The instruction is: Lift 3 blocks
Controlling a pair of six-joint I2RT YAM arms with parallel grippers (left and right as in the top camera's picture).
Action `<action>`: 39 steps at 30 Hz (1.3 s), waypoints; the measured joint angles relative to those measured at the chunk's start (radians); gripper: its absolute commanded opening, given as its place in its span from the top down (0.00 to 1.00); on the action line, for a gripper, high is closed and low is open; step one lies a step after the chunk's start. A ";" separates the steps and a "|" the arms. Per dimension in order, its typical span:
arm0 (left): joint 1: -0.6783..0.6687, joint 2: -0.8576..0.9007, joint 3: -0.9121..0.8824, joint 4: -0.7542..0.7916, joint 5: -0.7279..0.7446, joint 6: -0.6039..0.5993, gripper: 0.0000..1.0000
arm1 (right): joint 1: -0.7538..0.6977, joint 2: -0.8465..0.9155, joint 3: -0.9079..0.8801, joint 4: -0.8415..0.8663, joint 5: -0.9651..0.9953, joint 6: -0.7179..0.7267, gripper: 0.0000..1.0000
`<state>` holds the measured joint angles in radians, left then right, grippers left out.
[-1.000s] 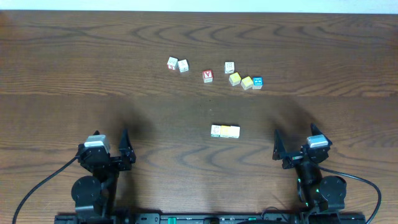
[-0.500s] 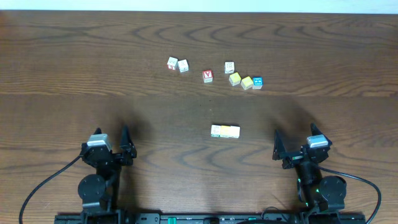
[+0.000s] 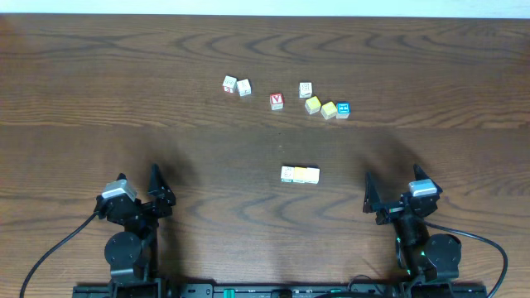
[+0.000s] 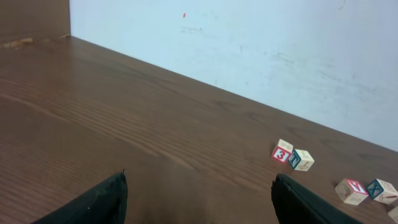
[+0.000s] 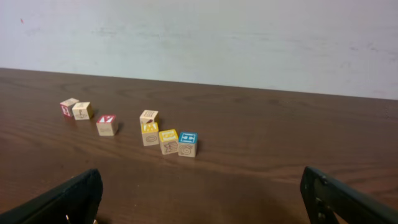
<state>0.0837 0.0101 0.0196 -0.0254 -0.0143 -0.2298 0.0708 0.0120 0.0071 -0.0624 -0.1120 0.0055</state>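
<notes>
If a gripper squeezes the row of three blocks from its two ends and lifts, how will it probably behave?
The row of three blocks looks like separate wooden cubes only touching, so it may buckle at the joints and the middle block could drop. Flat faces suggest sliding, not rolling. Being small and wooden, they are probably light.

three blocks in a touching row, seven other blocks behind

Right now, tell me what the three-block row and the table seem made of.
The row of three blocks: probably wood with painted or printed tops, matte; pale cream and yellow faces, too small to show grain. The table: dark brown wood or wood-look laminate, low sheen; grain lines throughout.
</notes>
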 measured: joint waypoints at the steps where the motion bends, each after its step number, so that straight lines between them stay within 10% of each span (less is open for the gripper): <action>1: 0.000 0.000 0.000 0.000 0.002 0.011 0.25 | 0.000 0.000 0.000 0.000 0.000 0.000 0.01; 39: 0.000 0.000 0.002 -0.006 0.035 0.254 0.25 | 0.000 0.000 0.000 0.000 0.000 0.000 0.01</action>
<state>0.0841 0.0101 0.0212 -0.0315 0.0204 0.0246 0.0708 0.0120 0.0071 -0.0624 -0.1120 0.0055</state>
